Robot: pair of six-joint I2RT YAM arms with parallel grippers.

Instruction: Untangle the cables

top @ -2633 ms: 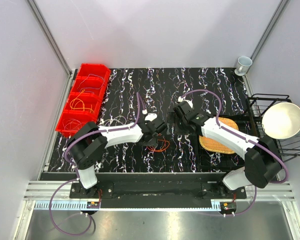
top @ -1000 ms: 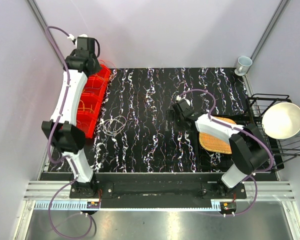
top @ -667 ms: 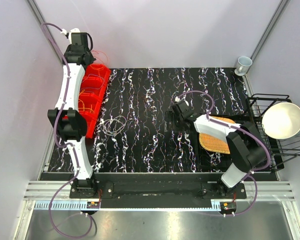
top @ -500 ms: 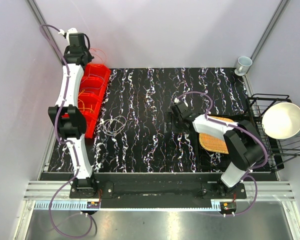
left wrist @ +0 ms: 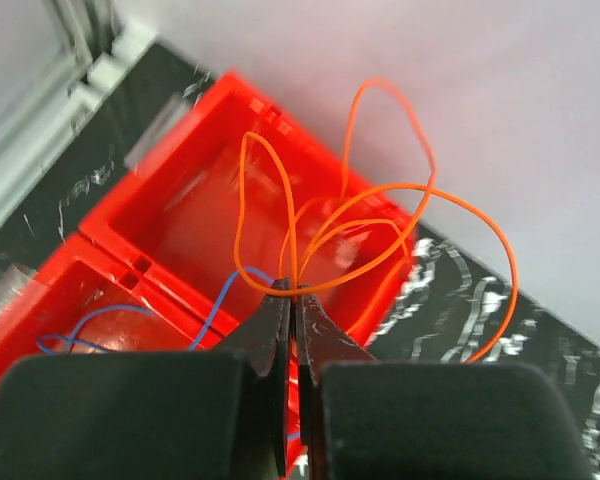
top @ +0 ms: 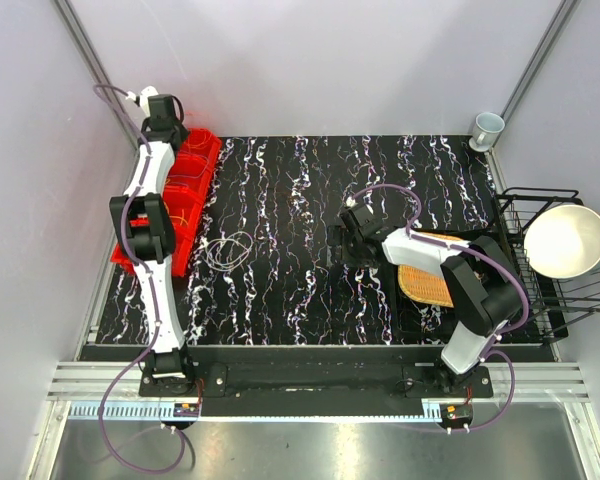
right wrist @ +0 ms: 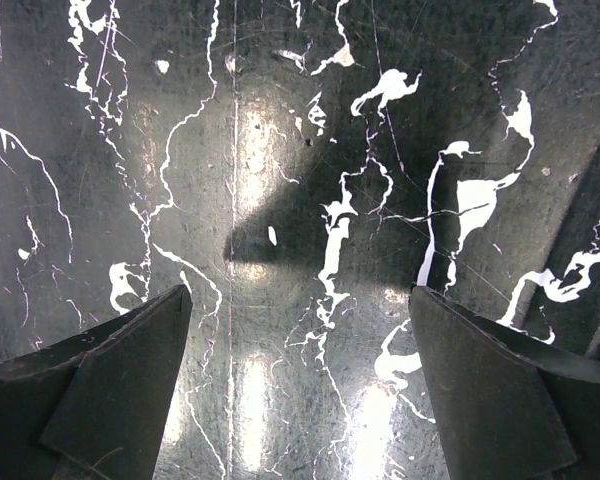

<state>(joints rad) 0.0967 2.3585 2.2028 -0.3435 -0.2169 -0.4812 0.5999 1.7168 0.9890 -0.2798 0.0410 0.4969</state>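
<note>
**Black marbled desk (top: 300, 180): orange cable over the red bins**

On the desk's far left edge we see a row of red bins (top: 195, 160). The left arm reaches up along them, and its pincer (left wrist: 293, 305) is pinched tight on an orange cable (left wrist: 410, 186). The cable's loose loops fan out above the far bin, against the grey wall. A blue cable (left wrist: 120, 310) lies in the next compartment.

We count 1 whitish-grey cable (top: 228, 248) coiled on the desk just beside the bins, touched by neither arm.

The right pincer (right wrist: 300, 295) stands wide over bare marbled surface near the desk's middle, holding nothing. Behind it, to the right, lies a woven mat (top: 430, 285).
</note>
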